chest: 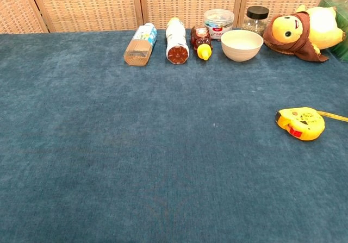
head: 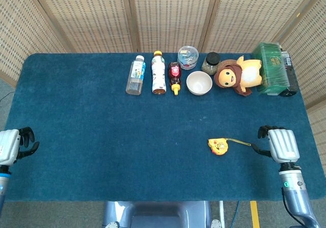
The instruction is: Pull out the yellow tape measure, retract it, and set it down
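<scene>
The yellow tape measure (head: 218, 146) lies on the blue table (head: 127, 136) at the right, seen up close in the chest view (chest: 300, 123). A short length of its blade sticks out to the right. My right hand (head: 279, 144) hovers by the table's right edge, just past the blade's tip, fingers loosely bent and holding nothing. My left hand (head: 12, 145) is at the far left edge, also empty with its fingers apart. Neither hand shows in the chest view.
Along the back stand a clear bottle (head: 135, 75), a white bottle (head: 159, 73), a small sauce bottle (head: 174, 77), a lidded tub (head: 188, 56), a white bowl (head: 199, 82), a dark jar (head: 211, 62), a plush toy (head: 237, 75) and a green box (head: 272, 68).
</scene>
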### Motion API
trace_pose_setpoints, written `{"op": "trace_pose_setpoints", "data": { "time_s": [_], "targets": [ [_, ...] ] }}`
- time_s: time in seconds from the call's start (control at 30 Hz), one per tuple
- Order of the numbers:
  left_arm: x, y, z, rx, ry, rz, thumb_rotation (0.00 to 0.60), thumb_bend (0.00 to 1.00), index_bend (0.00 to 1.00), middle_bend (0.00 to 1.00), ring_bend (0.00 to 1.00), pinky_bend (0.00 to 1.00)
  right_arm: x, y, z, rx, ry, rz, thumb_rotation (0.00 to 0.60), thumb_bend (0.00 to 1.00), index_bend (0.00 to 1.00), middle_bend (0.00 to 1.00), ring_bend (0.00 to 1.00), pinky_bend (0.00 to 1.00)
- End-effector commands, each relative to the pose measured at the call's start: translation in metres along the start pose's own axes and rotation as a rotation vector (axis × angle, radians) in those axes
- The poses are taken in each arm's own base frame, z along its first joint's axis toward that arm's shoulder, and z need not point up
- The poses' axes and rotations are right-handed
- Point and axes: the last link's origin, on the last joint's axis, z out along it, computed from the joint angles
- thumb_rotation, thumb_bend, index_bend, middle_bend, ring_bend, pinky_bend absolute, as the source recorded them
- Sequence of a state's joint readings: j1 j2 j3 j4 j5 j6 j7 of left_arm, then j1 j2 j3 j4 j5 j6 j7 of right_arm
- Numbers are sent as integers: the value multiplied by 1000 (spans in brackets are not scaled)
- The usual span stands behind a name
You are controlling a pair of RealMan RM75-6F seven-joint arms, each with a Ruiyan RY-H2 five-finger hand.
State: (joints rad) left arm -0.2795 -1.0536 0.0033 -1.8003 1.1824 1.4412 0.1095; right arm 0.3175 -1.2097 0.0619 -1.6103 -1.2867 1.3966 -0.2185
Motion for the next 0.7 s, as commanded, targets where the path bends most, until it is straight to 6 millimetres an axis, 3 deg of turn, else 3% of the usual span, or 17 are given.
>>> {"op": "trace_pose_setpoints", "data": {
  "time_s": [0.03, 0.4, 0.7],
  "targets": [
    [-6, 0, -21, -3, 20, 18, 600, 282, 640, 742, 612, 600, 4, 12, -14, -50, 7, -19, 504, 248, 567, 560, 572, 519],
    [-7, 7, -51, -3, 2, 38, 600, 282, 640, 735, 594, 569, 14, 42, -55, -152, 17, -20, 501, 248, 566, 563, 572, 508],
    [2, 15, -50, -9, 5, 37, 600, 282, 642, 732, 594, 569, 15, 51, -59, -171, 13, 1, 503, 248, 596, 566, 572, 512]
  ]
}}
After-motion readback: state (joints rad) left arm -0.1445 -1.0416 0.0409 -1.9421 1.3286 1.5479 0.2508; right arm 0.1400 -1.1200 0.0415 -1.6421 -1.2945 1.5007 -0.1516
